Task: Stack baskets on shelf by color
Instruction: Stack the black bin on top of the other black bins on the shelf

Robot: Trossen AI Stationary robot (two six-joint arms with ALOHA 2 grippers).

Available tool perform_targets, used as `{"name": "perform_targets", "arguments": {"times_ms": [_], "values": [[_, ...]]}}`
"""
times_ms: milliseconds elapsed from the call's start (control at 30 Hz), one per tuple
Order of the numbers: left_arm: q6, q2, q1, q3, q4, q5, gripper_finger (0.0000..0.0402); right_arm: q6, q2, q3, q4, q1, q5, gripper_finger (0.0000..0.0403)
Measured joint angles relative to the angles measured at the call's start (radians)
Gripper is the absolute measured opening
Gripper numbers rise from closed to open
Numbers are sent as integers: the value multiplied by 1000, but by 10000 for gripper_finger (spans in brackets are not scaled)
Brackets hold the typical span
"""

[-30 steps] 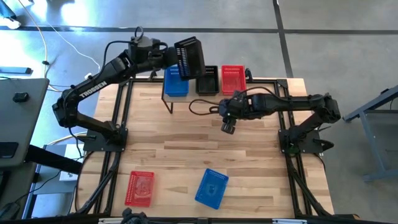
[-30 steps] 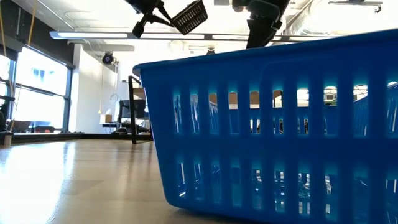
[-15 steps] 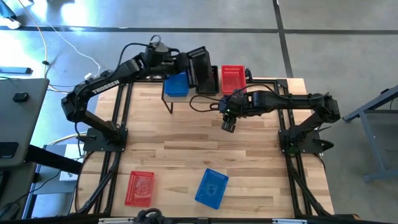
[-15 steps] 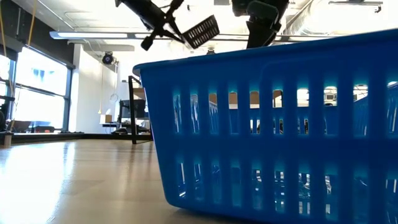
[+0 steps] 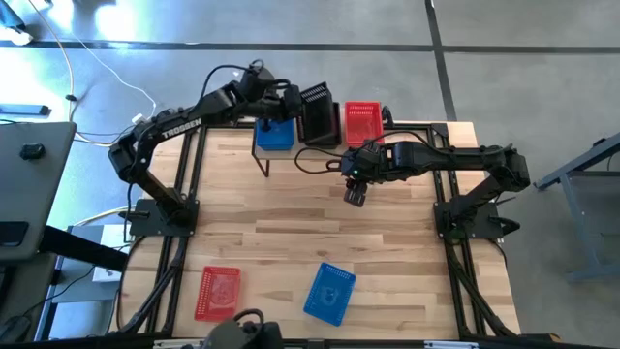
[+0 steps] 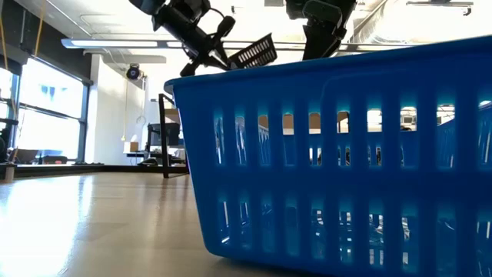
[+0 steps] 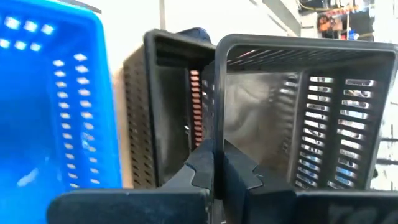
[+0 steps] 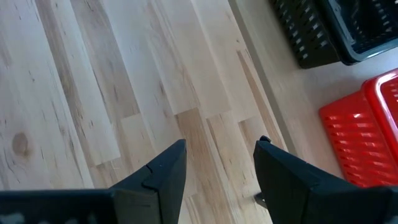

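Note:
My left gripper (image 5: 296, 103) is at the shelf (image 5: 298, 145) on the table's far edge, shut on a black basket (image 5: 316, 109) that hangs tilted over a second black basket (image 5: 325, 134) resting on the shelf plank. A blue basket (image 5: 274, 135) stands left of it on the shelf and a red basket (image 5: 363, 122) right of it. In the low view the held black basket (image 6: 255, 51) shows high above the table. My right gripper (image 5: 354, 196) hovers open over bare table in front of the shelf, touching nothing. My left gripper (image 7: 217, 163) pinches a side wall (image 7: 216, 127) of the black basket at its rim, one finger inside the basket and one outside. The basket is lifted clear and tilted, its open side toward the camera, next to the shelved black basket (image 7: 163, 109).
A red basket (image 5: 218, 293) and a blue basket (image 5: 330, 294) lie on the table near its near edge; the blue basket (image 6: 346, 154) fills the low view. The right wrist view shows the black basket (image 8: 320, 25) and red basket (image 8: 364, 127) beyond my open right gripper (image 8: 217, 163).
My left gripper has carried the black basket toward the table's right and down, from above the blue basket to above the shelved black basket. The held basket has tipped from standing on edge toward level. My right arm has kept still.

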Motion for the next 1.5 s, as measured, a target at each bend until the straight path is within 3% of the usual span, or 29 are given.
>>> {"name": "perform_targets", "arguments": {"times_ms": [533,1500], "values": [[22,33,26,0,0,30,0,0,0,0,0,0,1,172],[145,51,21,0,41,-32,20,3,0,0,0,0,1,172]]}}
